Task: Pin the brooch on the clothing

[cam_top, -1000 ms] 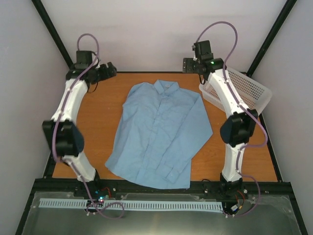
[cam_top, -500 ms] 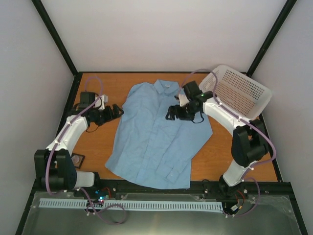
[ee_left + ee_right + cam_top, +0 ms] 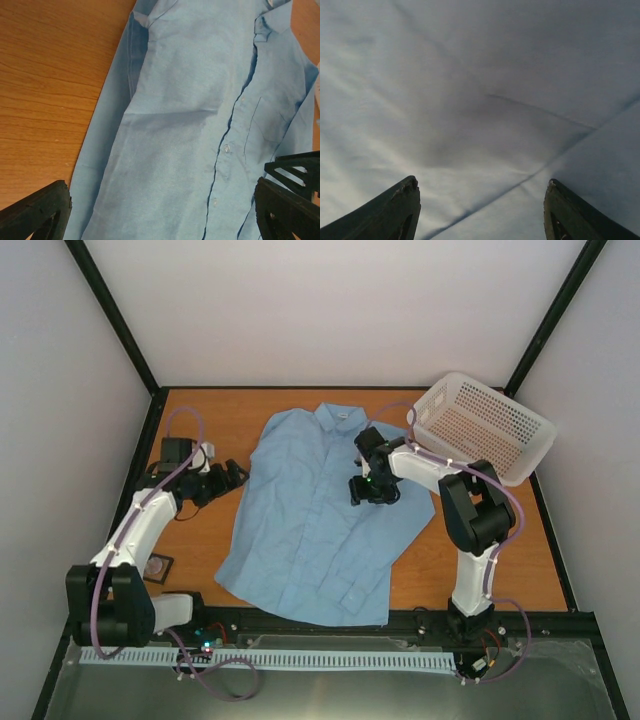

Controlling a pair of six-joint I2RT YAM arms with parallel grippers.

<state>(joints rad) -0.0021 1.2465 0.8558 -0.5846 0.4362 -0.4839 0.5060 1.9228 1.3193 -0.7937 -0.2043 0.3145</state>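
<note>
The clothing (image 3: pixel 320 505), a light blue button-up shirt, lies flat on the wooden table with its collar at the back. The brooch (image 3: pixel 157 565) shows as a small tan disc in a black square tray near the table's left front. My left gripper (image 3: pixel 236 476) hovers open at the shirt's left edge; in the left wrist view it (image 3: pixel 160 217) spans the shirt's (image 3: pixel 190 125) front panel and button placket. My right gripper (image 3: pixel 362 490) is low over the shirt's chest. Its jaws (image 3: pixel 480 202) stand apart over the cloth (image 3: pixel 480 100) with nothing between them.
A white perforated basket (image 3: pixel 482 425) sits tilted at the back right corner. The black square tray (image 3: pixel 158 568) lies beside the left arm's lower link. Black frame posts (image 3: pixel 115 315) rise at the back corners. Bare wood (image 3: pixel 50 90) lies left of the shirt.
Both arms swung forward from the back of the table. The left gripper came to the shirt's left edge and the right gripper dropped onto the shirt's chest, its jaws narrowing a little.
</note>
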